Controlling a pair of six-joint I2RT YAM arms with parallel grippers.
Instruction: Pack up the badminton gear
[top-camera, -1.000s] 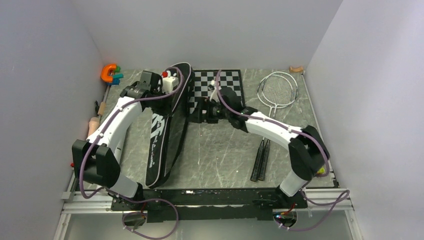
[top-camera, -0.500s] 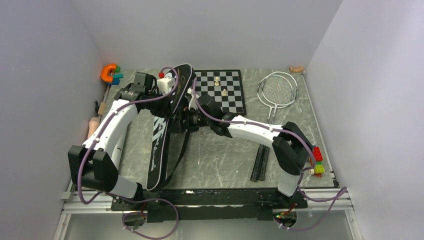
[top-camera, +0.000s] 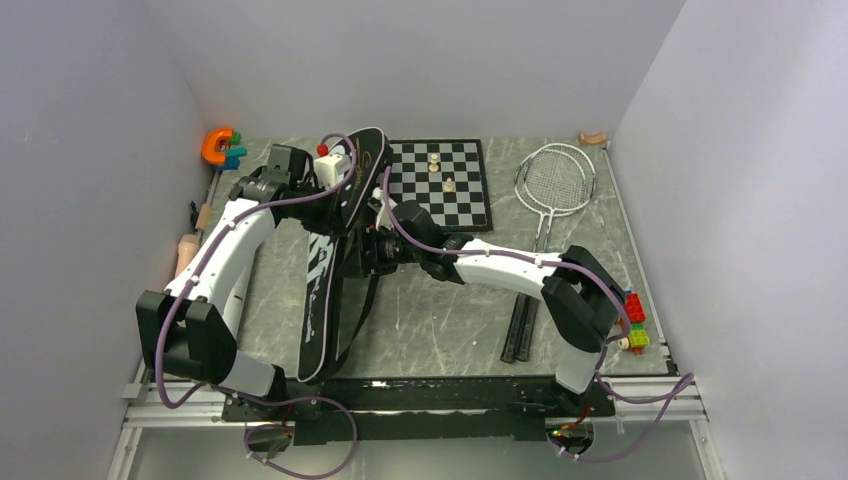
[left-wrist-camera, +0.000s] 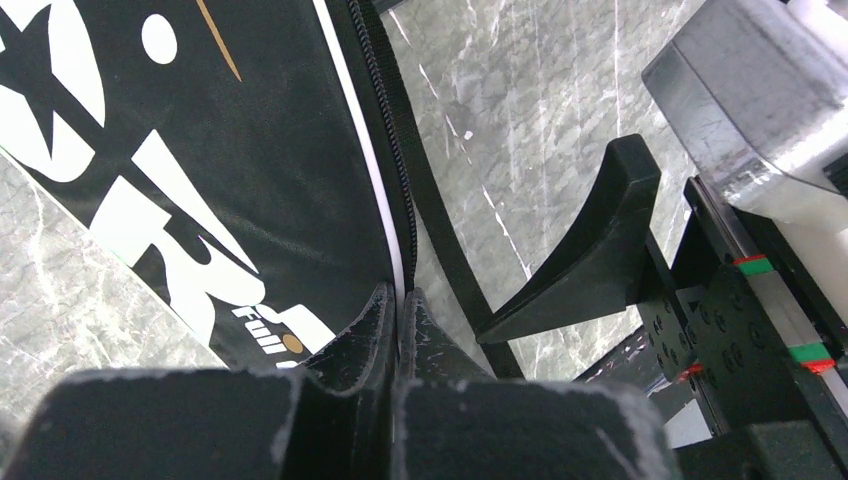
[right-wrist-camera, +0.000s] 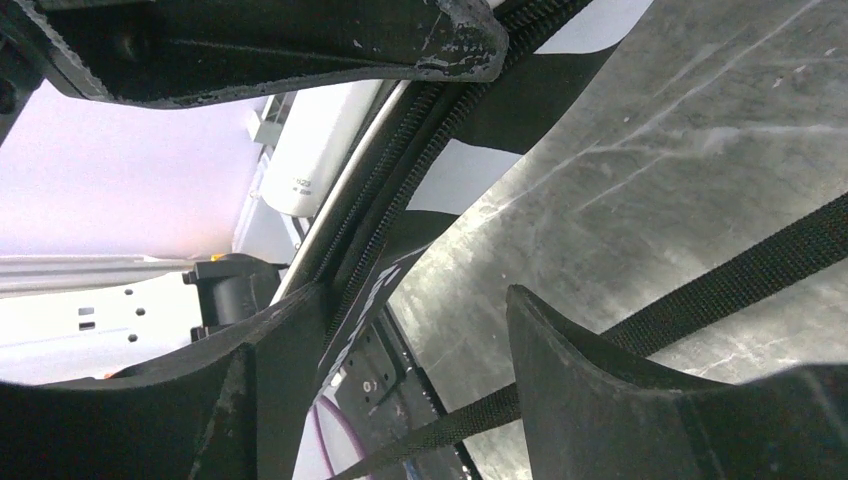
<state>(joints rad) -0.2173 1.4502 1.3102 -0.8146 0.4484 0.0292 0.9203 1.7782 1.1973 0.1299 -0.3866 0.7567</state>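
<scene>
The black bag (top-camera: 318, 300) lettered in white lies lengthwise at the left. My left gripper (top-camera: 347, 190) is shut on its zipper edge near the wide end and holds that edge up. In the left wrist view the fingertips (left-wrist-camera: 400, 300) pinch the white-piped rim of the bag (left-wrist-camera: 200, 150). My right gripper (top-camera: 363, 252) is open at the bag's right edge. In the right wrist view the zipper edge (right-wrist-camera: 400, 130) runs beside its left finger (right-wrist-camera: 270, 350), and the bag's strap (right-wrist-camera: 700, 290) passes behind its right finger. Two silver-headed rackets (top-camera: 555, 178) lie at the back right.
A chessboard (top-camera: 462, 200) with two small white pieces (top-camera: 434, 160) lies behind the right gripper. Coloured bricks (top-camera: 634, 315) sit at the right edge. An orange toy (top-camera: 218, 145) and a wooden rod (top-camera: 205, 212) lie along the left wall. Walls close in on three sides.
My right arm has swung left from the chessboard to the bag's right edge, its jaws narrowing a little. The left gripper has kept its hold and shifted the bag slightly.
</scene>
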